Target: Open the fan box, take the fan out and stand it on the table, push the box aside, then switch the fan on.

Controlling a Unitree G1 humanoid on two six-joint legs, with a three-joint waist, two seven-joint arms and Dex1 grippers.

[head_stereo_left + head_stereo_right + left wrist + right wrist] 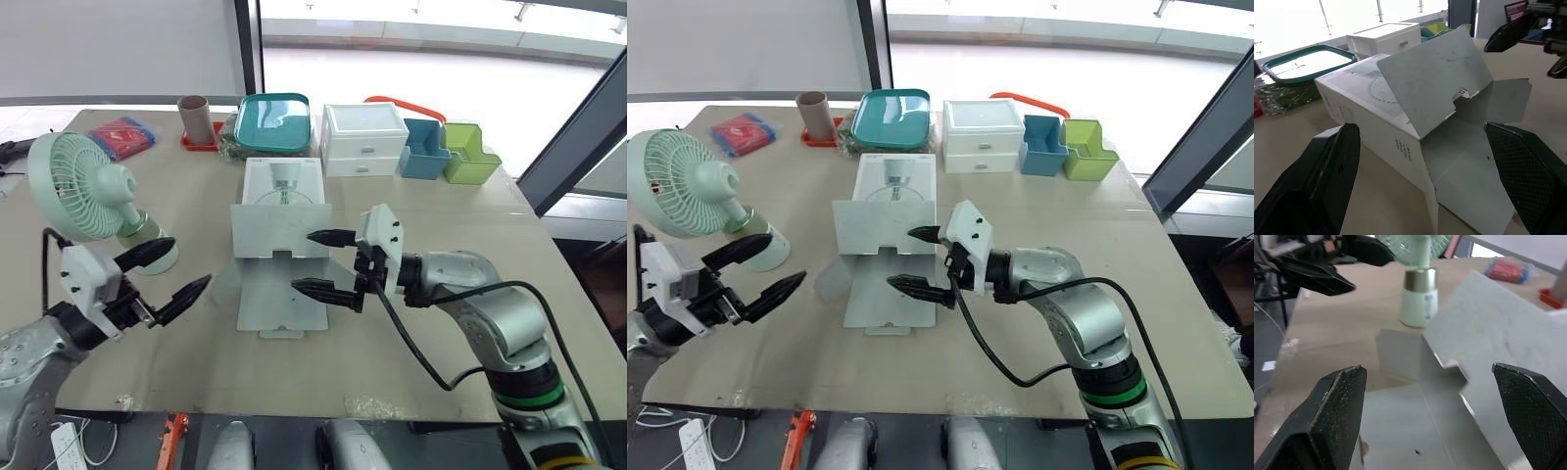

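Note:
A pale green fan stands upright on its base at the table's left. The white fan box lies in the middle with its near end open and its bottom flap spread flat toward me, its top flap raised. My left gripper is open and empty just right of the fan's base, between fan and box. My right gripper is open over the right side of the open flaps, holding nothing. The left wrist view looks at the box's open end between its fingers. In the right wrist view the fan's base stands beyond the flap.
Along the back edge stand a brown cylinder, a teal tray, a white drawer unit, a blue bin and a green bin. A red packet lies at the back left.

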